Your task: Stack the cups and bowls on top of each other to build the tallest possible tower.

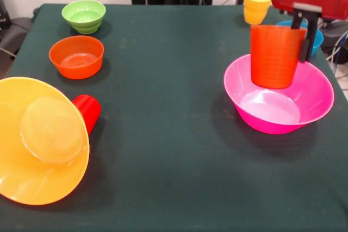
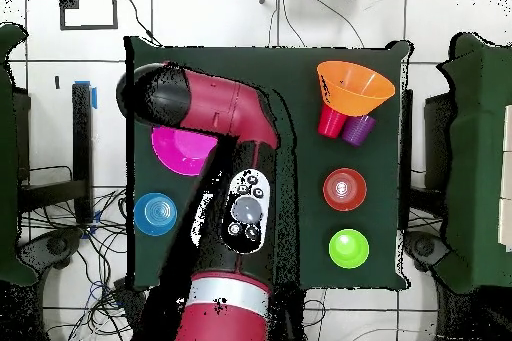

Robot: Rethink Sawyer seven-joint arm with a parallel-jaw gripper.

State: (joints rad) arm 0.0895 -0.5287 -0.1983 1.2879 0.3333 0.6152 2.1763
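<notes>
A dark green cloth covered the desk [image 1: 163,134], which stood on a pale tiled floor [image 2: 300,17] with cables trailing at one side in the overhead view.

The gripper [image 1: 302,39] came down from the red arm [image 2: 215,107] with its dark fingers [image 1: 311,42] closed over the rim of the orange cup [image 1: 275,55], holding it upright. The cup hung directly under the gripper, its base held in the air above the large pink bowl [image 1: 321,99]. The pink bowl sat open side up on the desk, beneath the gripper.

Just behind the gripper in the front view, the small blue bowl [image 1: 317,36] showed partly past the cup, and the yellow cup [image 1: 256,5] stood a little beyond it near the desk's edge.

Well away across the desk lay the rest. The small orange bowl [image 1: 76,56] and the green bowl [image 1: 84,16] stood upright, apart from each other. The large yellow-orange bowl [image 1: 38,139] was tipped on its side, leaning against the red cup [image 1: 87,111], which lay beside it. In the overhead view a purple cup [image 2: 358,129] lay next to the red one, hidden behind the big bowl in the front view.
</notes>
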